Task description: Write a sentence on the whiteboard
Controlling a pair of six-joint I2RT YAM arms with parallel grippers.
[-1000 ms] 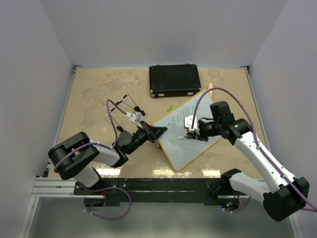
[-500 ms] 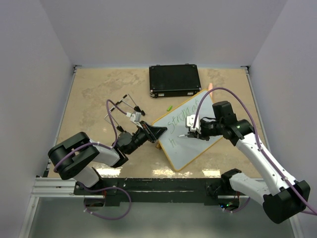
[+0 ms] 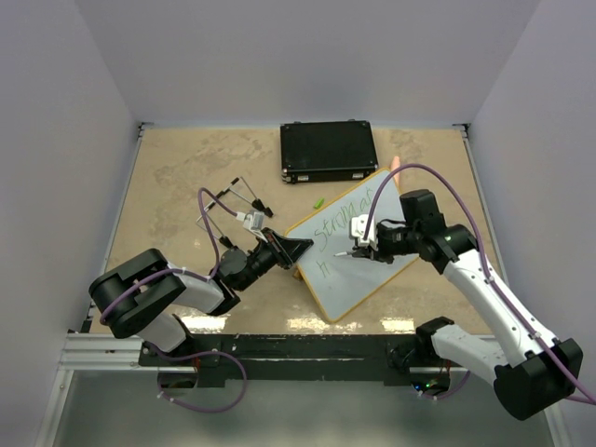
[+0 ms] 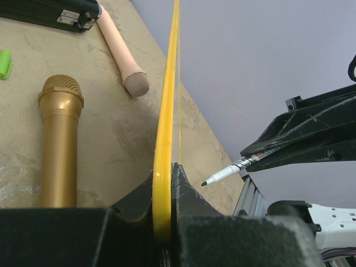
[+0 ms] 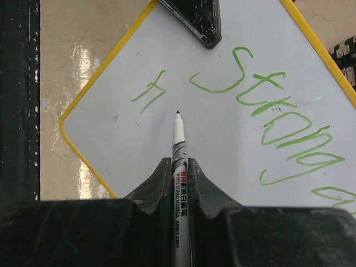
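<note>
The whiteboard [image 3: 372, 277] lies tilted, its yellow rim [image 4: 167, 111] raised off the table at the left corner. My left gripper [image 3: 298, 248] [image 4: 165, 192] is shut on that rim. My right gripper [image 3: 358, 244] [image 5: 179, 167] is shut on a white marker [image 5: 178, 139] [image 4: 229, 173], which points at the board [image 5: 117, 128] just right of a green "H" stroke [image 5: 149, 92]. The tip seems slightly off the surface. The sentence [image 5: 272, 111] shows as green lettering reading "Strong" and running on out of frame; in the top view [image 3: 346, 219] it spans two lines.
A black case [image 3: 328, 151] lies at the back and a green cap [image 3: 318, 202] lies between it and the board. A small stand with thin metal legs and black feet lies to the left. Beside the raised rim lie a gold microphone [image 4: 58, 144] and a pink cylinder [image 4: 119, 50].
The marker tip has edged a little up the board with my right gripper. The left arm and the board have not moved.
</note>
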